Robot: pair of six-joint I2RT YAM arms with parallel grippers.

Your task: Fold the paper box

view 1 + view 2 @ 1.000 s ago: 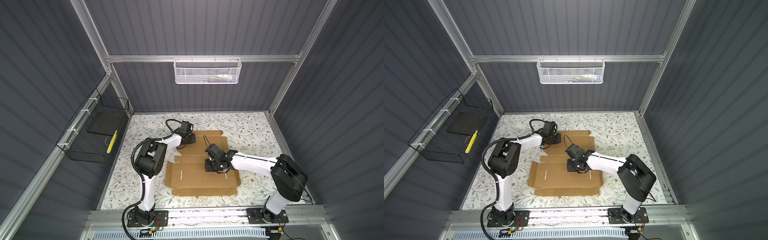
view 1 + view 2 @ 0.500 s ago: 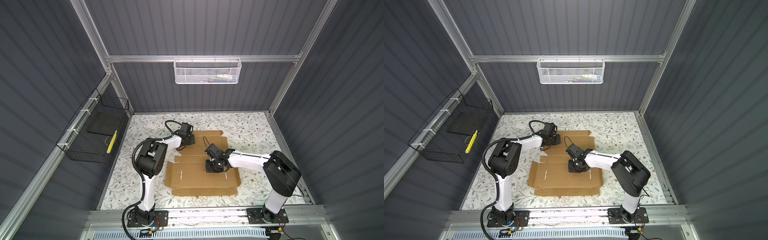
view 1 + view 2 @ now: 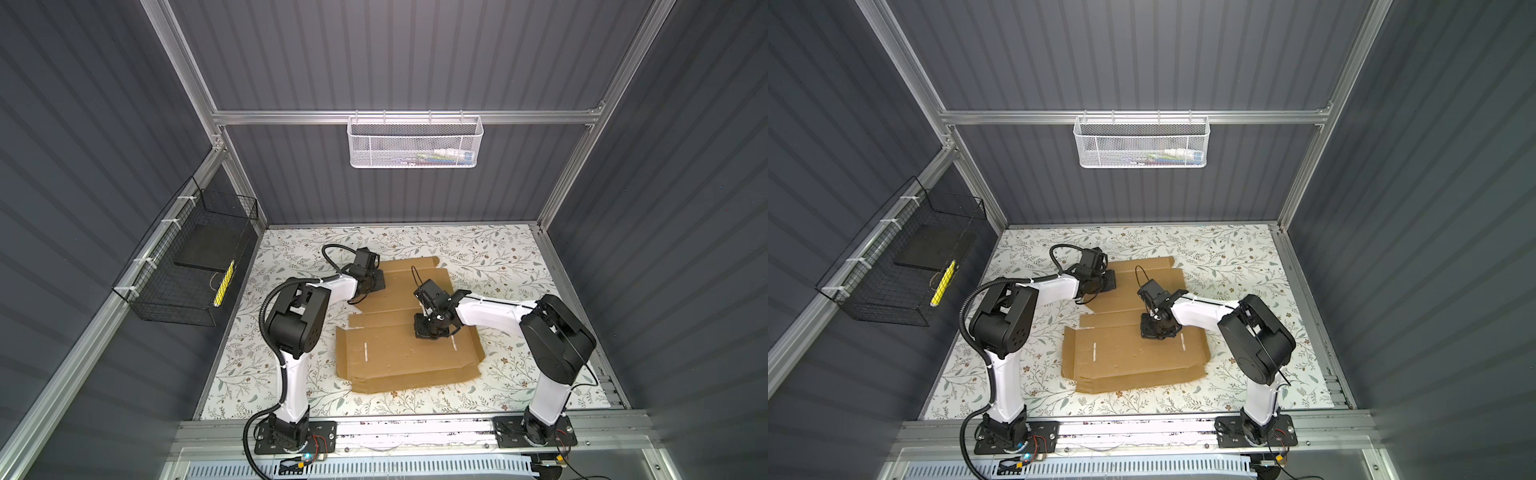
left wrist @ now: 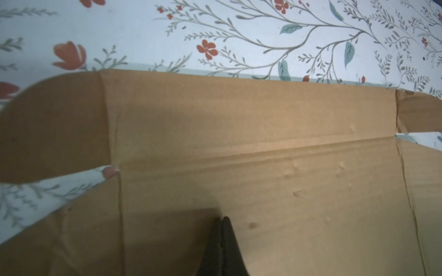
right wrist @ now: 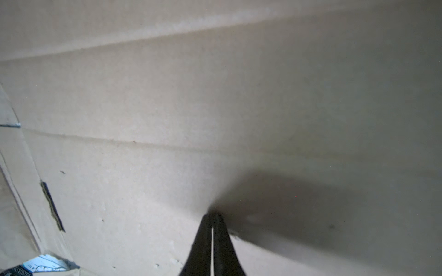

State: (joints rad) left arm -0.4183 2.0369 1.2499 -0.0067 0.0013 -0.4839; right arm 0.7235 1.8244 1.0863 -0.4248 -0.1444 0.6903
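The paper box (image 3: 399,357) lies flat and unfolded in the lower middle of both top views. My left pincer (image 3: 376,284) and right pincer (image 3: 427,330), both pressed together and empty, rest tips on it, apparently pinning it beside its creases.

the bench (image 3: 490,266), patterned with grey branches, teal leaves and small red flowers on white, is carrying the paper box (image 3: 395,357), which is lying opened out as a brown cardboard sheet with its creases and two small slots facing up. bare floral surface is showing on every side of the paper box.
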